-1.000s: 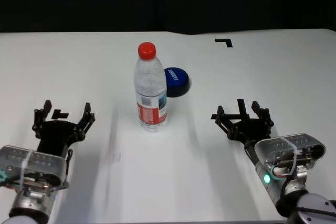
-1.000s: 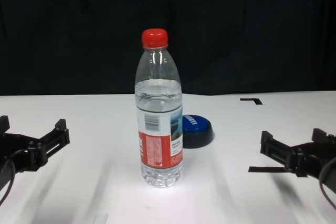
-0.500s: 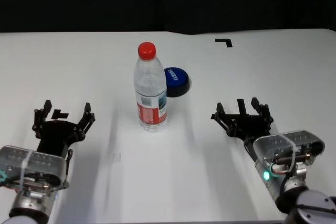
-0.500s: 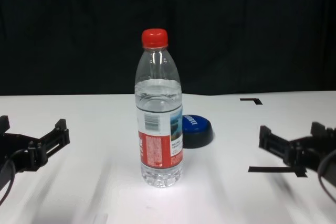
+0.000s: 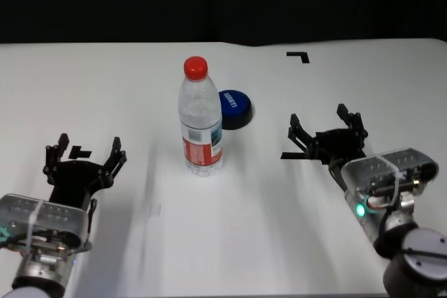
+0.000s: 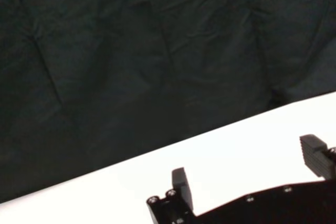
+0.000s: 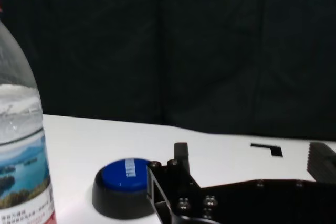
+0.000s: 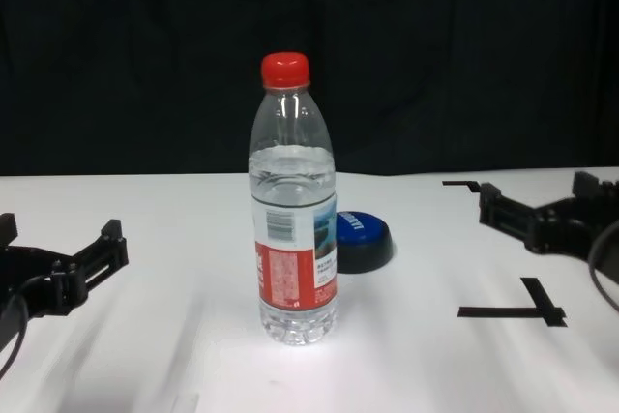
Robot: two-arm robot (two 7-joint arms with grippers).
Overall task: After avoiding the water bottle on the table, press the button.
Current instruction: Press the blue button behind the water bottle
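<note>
The water bottle [image 5: 201, 120] stands upright mid-table, clear with a red cap and a red, white and blue label; it also shows in the chest view [image 8: 295, 220] and the right wrist view [image 7: 18, 145]. The blue button [image 5: 235, 108] lies just behind it to the right, seen too in the chest view [image 8: 363, 239] and the right wrist view [image 7: 123, 184]. My right gripper [image 5: 325, 122] is open and empty, held above the table to the right of the bottle and button and apart from both. My left gripper [image 5: 84, 150] is open and empty, parked at the near left.
The white table [image 5: 126, 82] carries black tape marks: a corner mark [image 5: 299, 54] at the far right, one [image 5: 79, 151] between the left fingers, and a cross-shaped one [image 8: 513, 312] below the right gripper. A dark curtain backs the table.
My right gripper has risen and moved forward, away from me, uncovering the tape mark beneath it. The left arm, bottle and button have not moved.
</note>
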